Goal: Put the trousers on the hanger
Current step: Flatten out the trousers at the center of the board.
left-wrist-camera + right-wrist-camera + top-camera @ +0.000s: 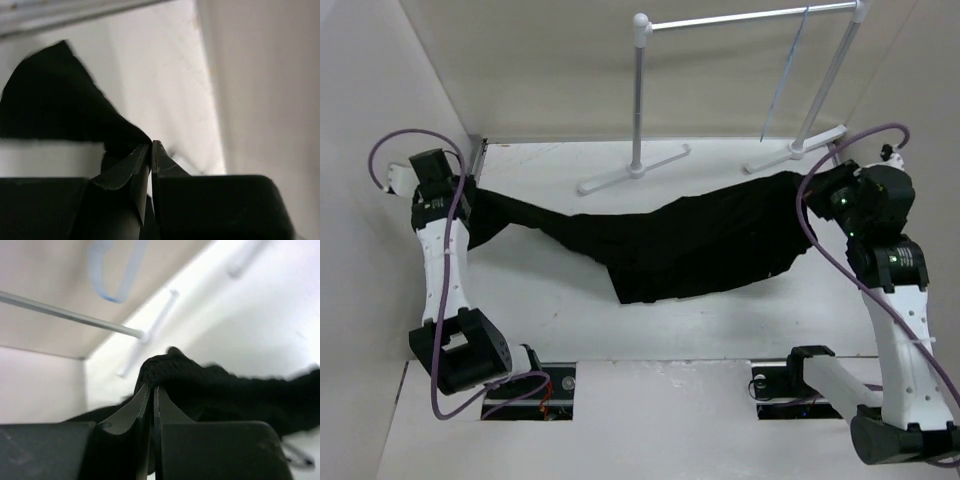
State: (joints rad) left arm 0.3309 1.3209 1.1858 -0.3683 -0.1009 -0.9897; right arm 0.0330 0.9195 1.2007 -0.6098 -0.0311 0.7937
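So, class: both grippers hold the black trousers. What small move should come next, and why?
Probably let go with the left gripper. The left gripper and right gripper each pinch an end of the trousers, whose middle sags towards the table, while the hanger hangs higher on the rack.

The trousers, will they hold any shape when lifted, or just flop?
Probably very floppy: the trousers sag in the middle between the left claw and right claw. Likely light, since two small pinches seem to carry them.
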